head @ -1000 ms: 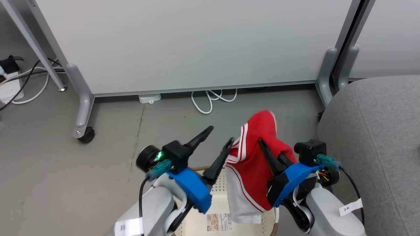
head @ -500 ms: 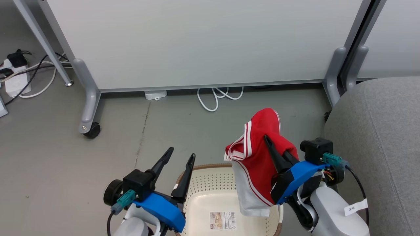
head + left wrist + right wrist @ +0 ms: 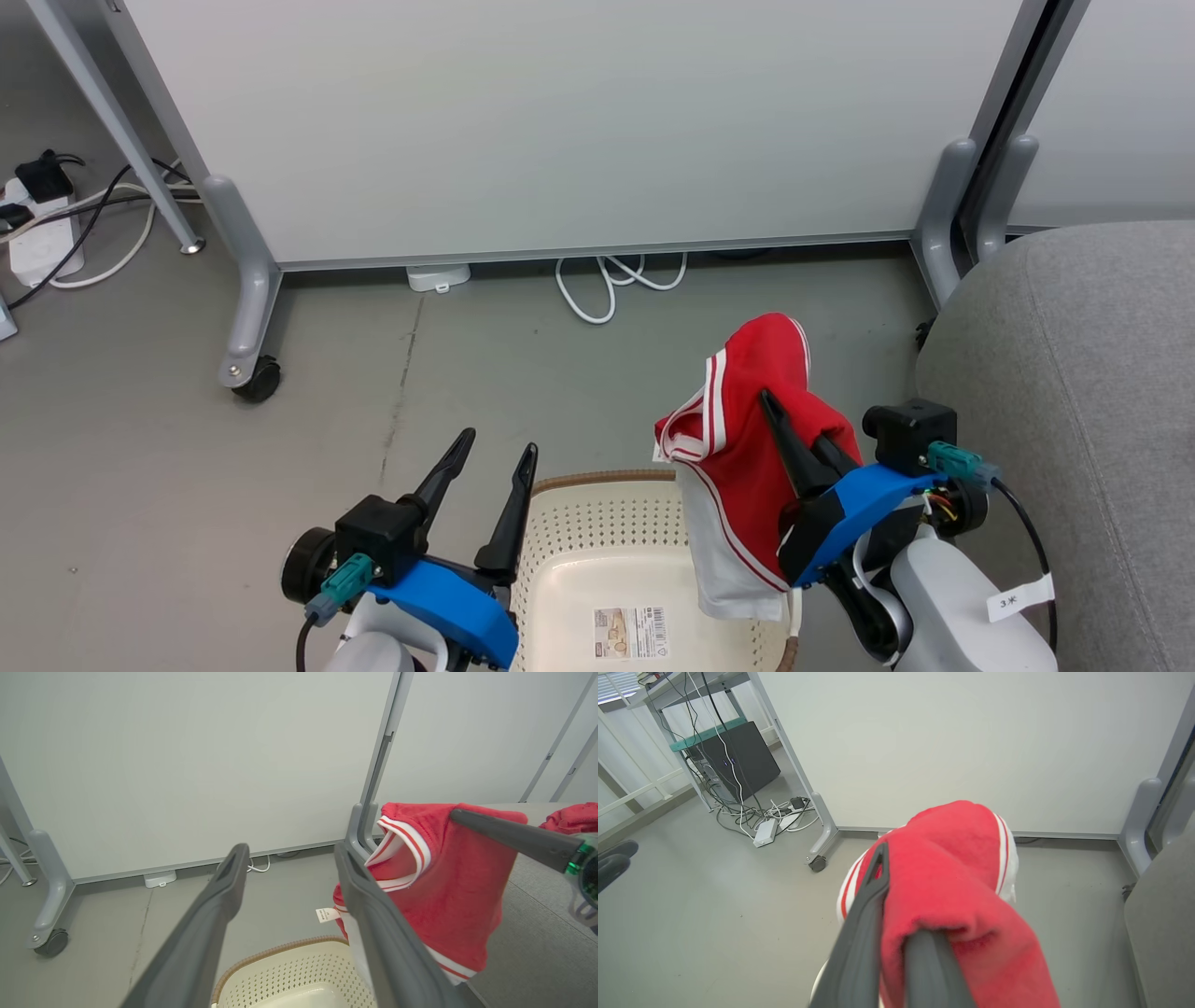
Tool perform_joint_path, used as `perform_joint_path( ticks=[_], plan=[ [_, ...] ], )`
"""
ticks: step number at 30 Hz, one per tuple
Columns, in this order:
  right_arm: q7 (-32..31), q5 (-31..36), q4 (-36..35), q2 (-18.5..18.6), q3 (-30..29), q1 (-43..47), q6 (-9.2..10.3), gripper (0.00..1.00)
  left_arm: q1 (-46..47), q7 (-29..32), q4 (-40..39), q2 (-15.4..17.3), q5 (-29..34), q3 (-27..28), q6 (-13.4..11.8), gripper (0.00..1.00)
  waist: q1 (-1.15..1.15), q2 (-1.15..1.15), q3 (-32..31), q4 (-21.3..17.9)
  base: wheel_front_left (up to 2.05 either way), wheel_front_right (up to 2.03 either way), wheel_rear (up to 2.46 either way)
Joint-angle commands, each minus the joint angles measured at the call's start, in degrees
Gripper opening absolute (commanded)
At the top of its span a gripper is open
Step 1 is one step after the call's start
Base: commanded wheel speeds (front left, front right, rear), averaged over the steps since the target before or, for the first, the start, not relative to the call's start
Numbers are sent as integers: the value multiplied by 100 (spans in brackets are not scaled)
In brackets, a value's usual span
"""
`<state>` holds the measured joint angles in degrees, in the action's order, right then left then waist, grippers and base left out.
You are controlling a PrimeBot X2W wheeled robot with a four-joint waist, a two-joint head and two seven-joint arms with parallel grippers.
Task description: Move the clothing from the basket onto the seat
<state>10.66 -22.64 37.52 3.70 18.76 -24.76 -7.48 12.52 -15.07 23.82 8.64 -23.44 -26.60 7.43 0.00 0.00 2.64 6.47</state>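
A red garment [image 3: 738, 467] is pinched by the right gripper [image 3: 784, 425] and hung above the right side of the basket [image 3: 579, 523], near the seat [image 3: 1074, 373]; the left gripper [image 3: 497, 442] is held spread and empty beside the basket's left rim; a second garment [image 3: 572, 816] is seen on the seat

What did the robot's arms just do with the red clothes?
The left gripper pulled back from the garment, down and toward the robot's left, and now sits beside the basket with its jaws open. The right gripper kept the garment clamped. It hangs over the basket, not yet on the seat.
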Motion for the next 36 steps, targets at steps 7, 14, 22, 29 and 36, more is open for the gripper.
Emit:
perform_joint_path(
  ticks=[7,14,22,29,36],
  plan=[
    [-45,65,-114,9,-61,106,-3,0,-67,-15,-15,-5,27,38,8,100,0,0,4,-66,0,0,0],
    [-72,93,-180,-7,-78,145,-3,0,-94,-15,-15,12,28,78,8,100,0,0,25,-325,0,0,0],
    [-78,123,-242,-6,-140,123,-3,0,-12,-15,-52,18,69,86,7,100,0,0,115,-974,0,0,0],
    [-53,138,-274,-13,-196,115,-3,0,81,-14,-55,26,75,81,7,100,0,0,216,-1462,0,0,0],
    [-19,106,-283,-39,-210,97,-3,0,95,-15,-74,68,98,95,8,100,0,0,311,-1953,0,0,0]
  ],
)
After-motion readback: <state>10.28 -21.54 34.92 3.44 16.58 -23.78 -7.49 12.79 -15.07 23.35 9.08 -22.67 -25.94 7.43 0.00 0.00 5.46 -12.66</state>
